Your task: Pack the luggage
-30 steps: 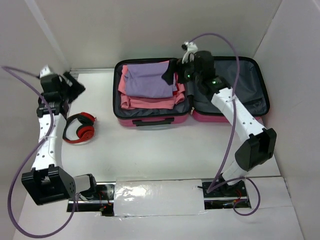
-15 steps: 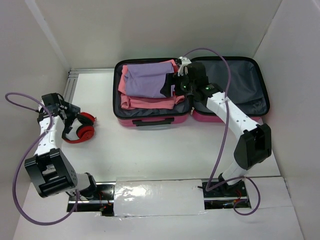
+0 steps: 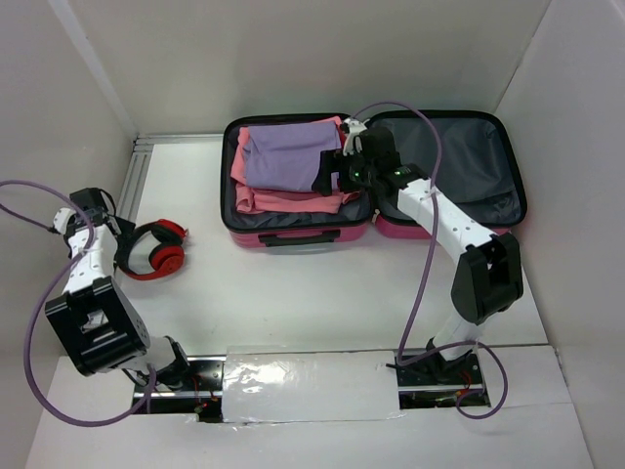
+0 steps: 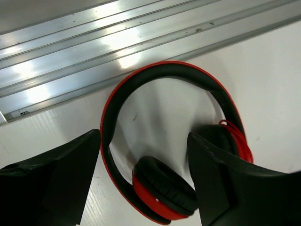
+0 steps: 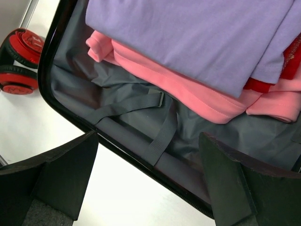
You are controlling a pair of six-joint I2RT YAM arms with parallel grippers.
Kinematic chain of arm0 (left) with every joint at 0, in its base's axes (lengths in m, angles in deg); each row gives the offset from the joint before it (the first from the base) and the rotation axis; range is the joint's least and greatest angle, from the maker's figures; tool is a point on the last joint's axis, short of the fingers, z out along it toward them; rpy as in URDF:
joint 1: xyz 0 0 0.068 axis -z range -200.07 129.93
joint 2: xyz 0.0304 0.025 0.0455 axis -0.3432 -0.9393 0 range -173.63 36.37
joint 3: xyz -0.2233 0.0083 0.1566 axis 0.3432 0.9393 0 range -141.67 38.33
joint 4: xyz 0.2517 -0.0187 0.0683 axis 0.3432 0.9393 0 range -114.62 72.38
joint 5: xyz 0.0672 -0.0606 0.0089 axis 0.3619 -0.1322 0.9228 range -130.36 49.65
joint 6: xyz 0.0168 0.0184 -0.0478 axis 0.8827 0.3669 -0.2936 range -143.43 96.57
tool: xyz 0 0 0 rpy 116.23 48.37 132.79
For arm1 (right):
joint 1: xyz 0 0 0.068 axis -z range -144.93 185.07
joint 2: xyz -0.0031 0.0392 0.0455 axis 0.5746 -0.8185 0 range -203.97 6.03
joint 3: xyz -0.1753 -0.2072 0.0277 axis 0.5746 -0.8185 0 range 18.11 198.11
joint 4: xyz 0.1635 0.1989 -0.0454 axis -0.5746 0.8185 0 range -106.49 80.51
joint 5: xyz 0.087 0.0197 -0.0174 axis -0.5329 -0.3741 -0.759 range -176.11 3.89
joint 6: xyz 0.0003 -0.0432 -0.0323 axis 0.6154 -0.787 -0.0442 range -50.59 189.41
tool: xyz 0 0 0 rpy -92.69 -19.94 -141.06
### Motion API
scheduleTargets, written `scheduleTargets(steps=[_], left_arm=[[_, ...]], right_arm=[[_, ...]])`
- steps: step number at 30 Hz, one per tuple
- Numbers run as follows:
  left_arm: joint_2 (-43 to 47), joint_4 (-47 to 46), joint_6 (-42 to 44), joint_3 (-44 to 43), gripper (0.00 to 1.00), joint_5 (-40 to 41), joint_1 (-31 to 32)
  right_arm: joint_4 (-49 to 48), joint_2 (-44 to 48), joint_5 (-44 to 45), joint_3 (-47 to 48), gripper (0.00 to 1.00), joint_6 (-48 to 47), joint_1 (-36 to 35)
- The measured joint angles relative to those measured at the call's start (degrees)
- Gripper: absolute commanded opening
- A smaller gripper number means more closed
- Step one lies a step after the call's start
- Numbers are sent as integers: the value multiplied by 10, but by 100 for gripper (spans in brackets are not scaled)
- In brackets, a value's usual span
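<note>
Top view: the pink hard-shell luggage [image 3: 469,161] is seen open under the spread right gripper [image 3: 330,168], folded clothes [image 3: 288,156] in 1 half. Left wrist: red headphones [image 4: 164,193], left of the luggage, are framed by the parted, empty left gripper [image 4: 143,160]. Right wrist: nothing is held. The shell is judged rigid and light, best gripped at its lid rim.

I record the luggage [image 3: 293,237] shell as pink, its lining [image 5: 127,101] plain grey, its rim black. The top garment [image 3: 288,154] is plain lilac and the sweater [image 3: 293,200] salmon-pink. I note the headphones [image 4: 164,188] as red and black, and the table [image 3: 322,293] as white.
</note>
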Motion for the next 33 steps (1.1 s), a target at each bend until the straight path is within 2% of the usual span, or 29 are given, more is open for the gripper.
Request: scheduleTargets(steps=[5, 14, 19, 23, 29, 31, 33], left_arm=[[-41, -2, 10, 5, 80, 20, -1], [-67, -10, 17, 47, 79, 43, -3], [-90, -25, 18, 53, 69, 46, -3], [-122, -41, 17, 54, 52, 46, -3], [-135, -66, 19, 54, 47, 47, -3], [-139, -70, 19, 54, 43, 48, -3], [-140, -74, 21, 54, 34, 45, -3]], right_arm=[[-4, -3, -11, 0, 94, 0, 5], [-10, -4, -34, 0, 94, -1, 17], [-10, -6, -42, 0, 94, -2, 17], [-10, -7, -43, 0, 94, -2, 17], [-10, -7, -42, 0, 93, -2, 20], [-10, -7, -42, 0, 93, -2, 21], [-10, -7, -42, 0, 93, -2, 21]])
